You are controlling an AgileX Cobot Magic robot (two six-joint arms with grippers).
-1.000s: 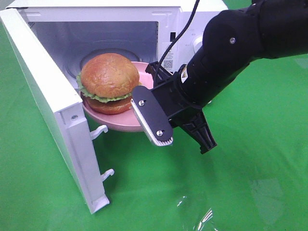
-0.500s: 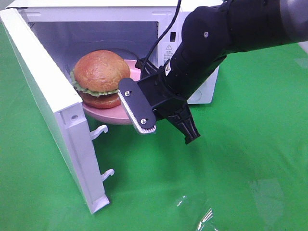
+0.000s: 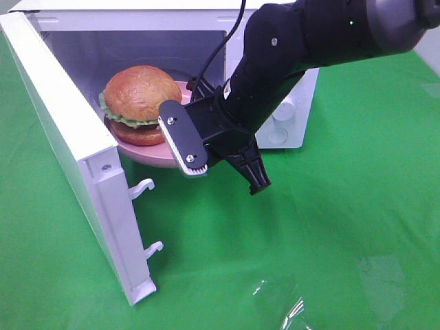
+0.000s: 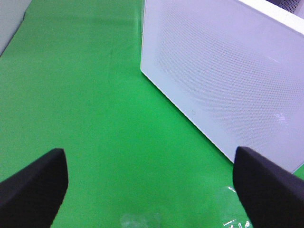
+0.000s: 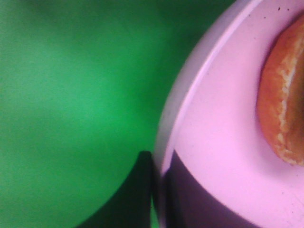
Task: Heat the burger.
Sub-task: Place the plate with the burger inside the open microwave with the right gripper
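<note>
The burger sits on a round pink plate at the mouth of the open white microwave, partly inside the cavity. My right gripper is shut on the plate's near right rim and carries it. In the right wrist view, the pink plate fills the right half of the frame, the burger's bun edge shows at one side, and the right gripper pinches the rim. My left gripper is open over the green cloth with nothing between its fingers. It does not show in the high view.
The microwave door swings out toward the front left, with two white latch hooks on its edge. A white perforated panel stands close ahead of the left gripper. The control knobs are behind the right arm. Green cloth covers the table.
The right arm has carried the plate and burger left and back, deeper into the microwave opening. Its grip on the rim is unchanged.
</note>
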